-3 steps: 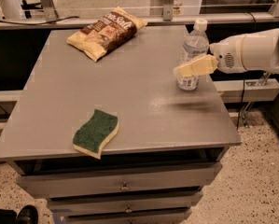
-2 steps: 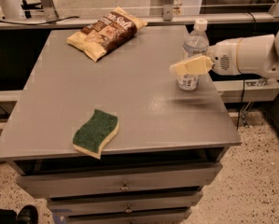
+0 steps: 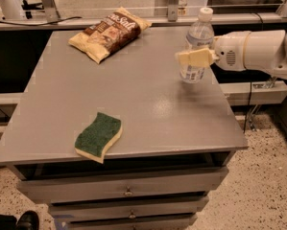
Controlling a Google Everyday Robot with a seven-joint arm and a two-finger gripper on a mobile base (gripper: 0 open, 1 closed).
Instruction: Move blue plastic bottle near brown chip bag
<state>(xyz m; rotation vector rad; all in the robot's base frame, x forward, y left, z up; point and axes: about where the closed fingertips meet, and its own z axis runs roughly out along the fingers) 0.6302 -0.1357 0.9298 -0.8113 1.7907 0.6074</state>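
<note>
At the left front of the grey bench (image 3: 148, 97), near its edge, lies a green-and-yellow sponge (image 3: 99, 135), green face up. Further back, at the far left corner, the brown chip bag (image 3: 110, 32) lies flat and crinkled, its dark centre with white lettering turned up and its pale yellow edges around it. The middle of the bench between the bag and my side is bare. Towards the far right stands the blue plastic bottle (image 3: 198, 36), upright, white cap on top, well apart from the bag and from the sponge. I cannot tell whether its base rests on the bench or hangs just above it. My gripper (image 3: 186, 57) reaches in from the right at the bottle's midsection, and my jaws are clamped on the bottle, one pale yellow finger lying across its front. Behind them my white arm (image 3: 258, 49) runs off past the right edge of the bench.
</note>
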